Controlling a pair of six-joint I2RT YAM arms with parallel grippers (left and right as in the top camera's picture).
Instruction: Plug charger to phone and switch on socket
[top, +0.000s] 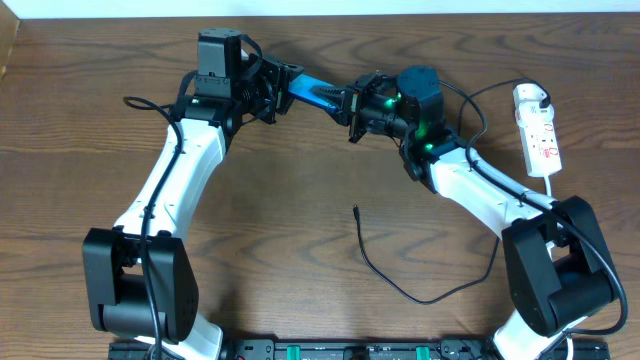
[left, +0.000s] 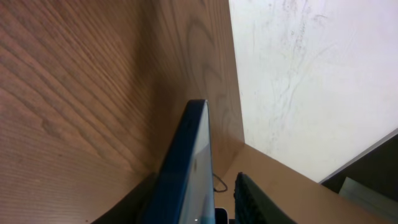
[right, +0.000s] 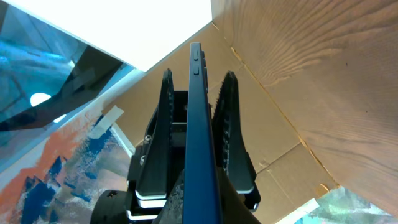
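I'm seeing the right gripper clamping the phone in mid-air, well left of the socket, but I can't tell if the left gripper is gripping, so it's risking twisting loose with the charger lying unheld.

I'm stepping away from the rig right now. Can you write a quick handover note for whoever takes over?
Right hand: shut on the phone, which is held off the table between the two arms.
Left hand: at the phone's other end, grip unclear.
Charger tip: lying loose on the table, no hand on it.
Socket: beside the right arm, switch state unreadable.
Done: phone lifted.
Left to do: plug the charger into the phone, then switch the socket on.
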